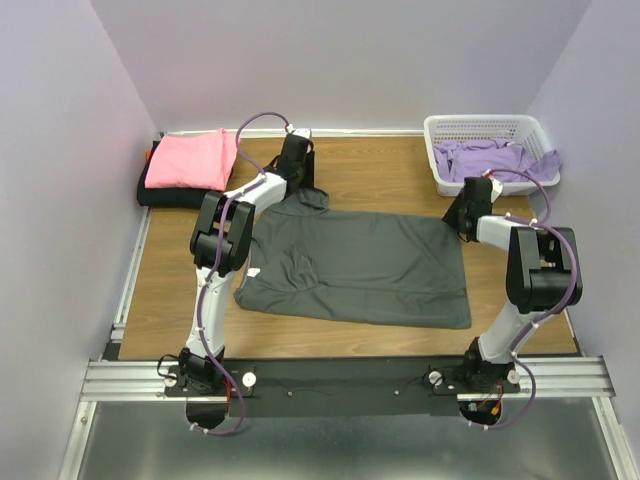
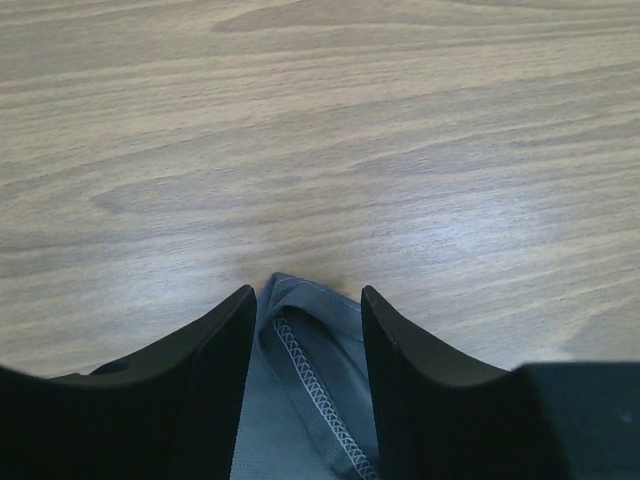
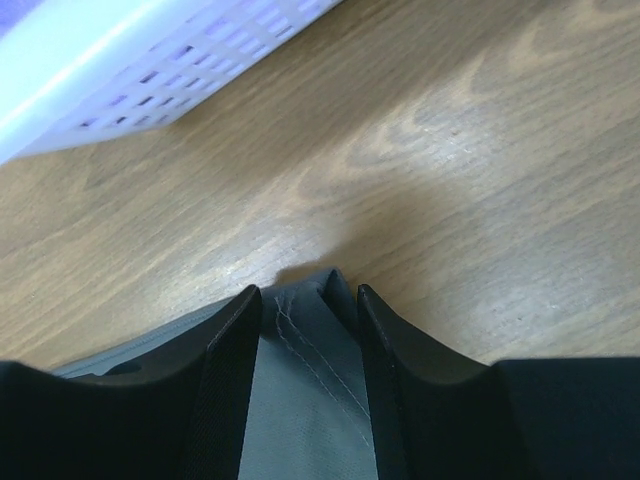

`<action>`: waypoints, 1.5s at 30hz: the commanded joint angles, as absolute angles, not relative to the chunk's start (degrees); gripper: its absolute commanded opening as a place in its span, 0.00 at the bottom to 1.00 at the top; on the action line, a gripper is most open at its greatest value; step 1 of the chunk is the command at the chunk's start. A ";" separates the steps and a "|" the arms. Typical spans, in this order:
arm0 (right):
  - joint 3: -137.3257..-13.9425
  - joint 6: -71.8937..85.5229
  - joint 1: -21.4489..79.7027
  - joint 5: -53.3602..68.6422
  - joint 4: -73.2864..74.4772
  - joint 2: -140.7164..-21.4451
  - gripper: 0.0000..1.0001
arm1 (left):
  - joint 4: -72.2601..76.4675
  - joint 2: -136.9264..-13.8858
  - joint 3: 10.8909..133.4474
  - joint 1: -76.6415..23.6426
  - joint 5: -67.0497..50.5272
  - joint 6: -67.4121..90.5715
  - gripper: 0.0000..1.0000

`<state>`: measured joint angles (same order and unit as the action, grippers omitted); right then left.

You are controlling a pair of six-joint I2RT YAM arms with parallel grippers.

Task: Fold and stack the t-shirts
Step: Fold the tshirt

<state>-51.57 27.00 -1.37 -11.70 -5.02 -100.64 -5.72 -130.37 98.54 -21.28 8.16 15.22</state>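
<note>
Top external view: the charcoal t-shirt [image 1: 370,265] lies spread on the table [image 1: 390,170], with both arms reaching to its far edge. At its far left corner the left fingers [image 2: 215,370] stand apart, the stitched hem lying in the gap. At its far right corner the right fingers [image 3: 225,370] also stand apart, straddling a hem. Beyond the shirt's right corner, close by the right arm, sits a white basket [image 1: 480,122] holding lavender t-shirts [image 1: 490,158]. Beyond its left corner a folded pink t-shirt [image 1: 190,158] rests on a black t-shirt [image 1: 165,195].
</note>
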 commanded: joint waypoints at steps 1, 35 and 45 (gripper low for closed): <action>-54.05 27.60 -1.76 -10.64 -5.45 -102.30 0.50 | -5.71 -131.66 98.26 -21.09 6.16 14.85 0.49; -54.14 25.32 -0.17 -6.59 -5.27 -94.83 0.02 | 1.49 -117.78 92.73 -18.63 4.39 16.26 0.00; -55.38 24.52 -0.09 -4.92 -4.83 -94.58 0.02 | 2.98 -113.56 89.13 -17.31 4.48 16.96 0.00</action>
